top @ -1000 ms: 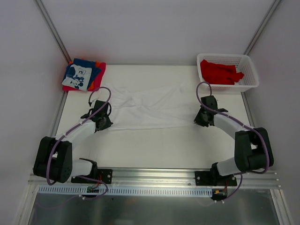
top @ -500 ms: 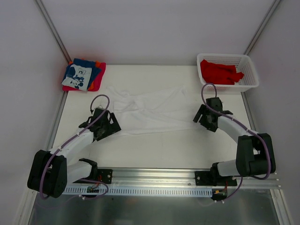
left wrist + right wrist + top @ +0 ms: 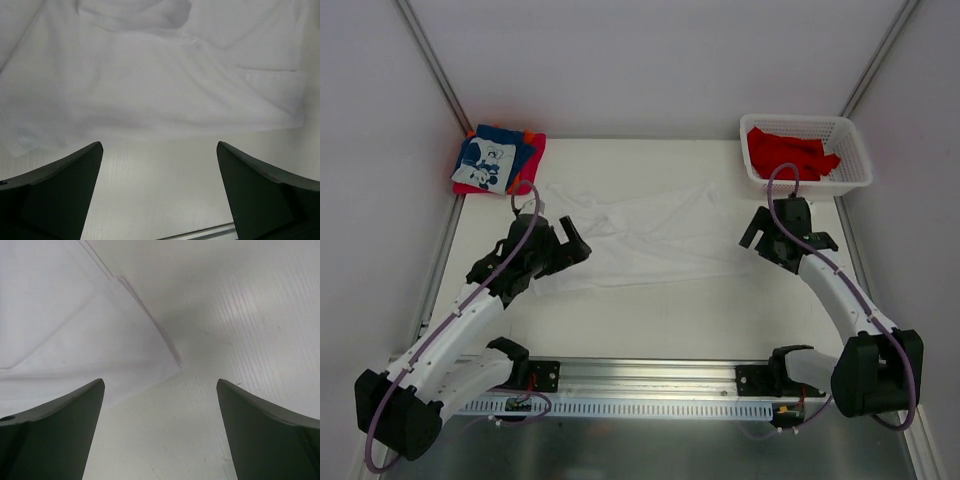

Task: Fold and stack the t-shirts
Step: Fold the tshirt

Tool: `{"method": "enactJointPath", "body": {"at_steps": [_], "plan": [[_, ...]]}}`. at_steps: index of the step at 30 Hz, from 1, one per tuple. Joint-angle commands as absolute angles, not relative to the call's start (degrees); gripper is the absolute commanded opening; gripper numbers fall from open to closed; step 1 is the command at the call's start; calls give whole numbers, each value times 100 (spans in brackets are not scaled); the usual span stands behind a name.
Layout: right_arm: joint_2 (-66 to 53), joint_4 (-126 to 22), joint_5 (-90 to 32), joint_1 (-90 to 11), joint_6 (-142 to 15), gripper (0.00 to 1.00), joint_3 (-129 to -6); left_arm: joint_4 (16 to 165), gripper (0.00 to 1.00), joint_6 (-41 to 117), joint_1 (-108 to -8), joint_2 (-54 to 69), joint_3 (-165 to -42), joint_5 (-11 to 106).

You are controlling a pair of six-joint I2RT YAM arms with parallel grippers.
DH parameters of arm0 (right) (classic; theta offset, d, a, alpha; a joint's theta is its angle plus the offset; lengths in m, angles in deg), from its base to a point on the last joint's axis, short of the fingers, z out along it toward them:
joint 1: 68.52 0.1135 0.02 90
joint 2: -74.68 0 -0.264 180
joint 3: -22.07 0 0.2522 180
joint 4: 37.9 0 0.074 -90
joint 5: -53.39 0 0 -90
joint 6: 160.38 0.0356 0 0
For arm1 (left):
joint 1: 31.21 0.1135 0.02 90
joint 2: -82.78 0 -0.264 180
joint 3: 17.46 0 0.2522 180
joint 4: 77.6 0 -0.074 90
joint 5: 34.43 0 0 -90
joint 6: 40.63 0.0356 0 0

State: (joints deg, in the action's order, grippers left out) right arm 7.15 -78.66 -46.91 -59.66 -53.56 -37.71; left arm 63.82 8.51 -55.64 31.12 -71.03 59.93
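A plain white t-shirt (image 3: 640, 235) lies spread and wrinkled across the middle of the table. My left gripper (image 3: 572, 240) hovers open over its left near edge, holding nothing. In the left wrist view the shirt (image 3: 150, 75) fills the upper part, and bare table shows between the left gripper's (image 3: 160, 146) jaws. My right gripper (image 3: 758, 246) is open just off the shirt's right edge. In the right wrist view a corner of the shirt (image 3: 75, 330) lies left of and ahead of the right gripper (image 3: 160, 383). Folded t-shirts (image 3: 498, 160), blue with a white print on top, are stacked at the back left.
A white lattice basket (image 3: 800, 118) at the back right holds bright red t-shirts (image 3: 785, 155). Metal frame posts rise at both back corners. A rail (image 3: 650, 375) runs along the near edge by the arm bases.
Both grippers went from shut to open and let go of the white shirt. The shirt has settled on the table. Both arms rose, the right one shifting toward the basket.
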Motion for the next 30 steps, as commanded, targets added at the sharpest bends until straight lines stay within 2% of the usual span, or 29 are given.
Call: {"method": "enactJointPath", "body": {"at_steps": [1, 5, 11, 13, 17, 26, 30], "plan": [[526, -8048, -4576, -5982, -5744, 100, -4678, 6236, 99, 1191, -5608, 3242, -7927, 6222], [-405, -8180, -4207, -5982, -5956, 99, -5750, 6297, 99, 1964, -5573, 2611, -8491, 7390], [-2242, -8321, -3110, -6289, -6089, 99, -7298, 7349, 99, 2538, -4722, 943, -8440, 7315], [-2890, -8304, -2871, -6403, -6001, 99, -7771, 8271, 99, 2616, -4310, 590, -8273, 6667], [-3729, -8277, -2203, -6562, -5869, 100, -8345, 9170, 99, 3055, -3966, -588, -8544, 6305], [-3782, -7811, -1860, -6597, -5948, 100, -7985, 10374, 99, 3364, -2859, -1951, -9546, 3592], [-3747, -7776, -1648, -6589, -5974, 99, -7853, 10402, 99, 3346, -2331, -2294, -10134, 2903]]}}
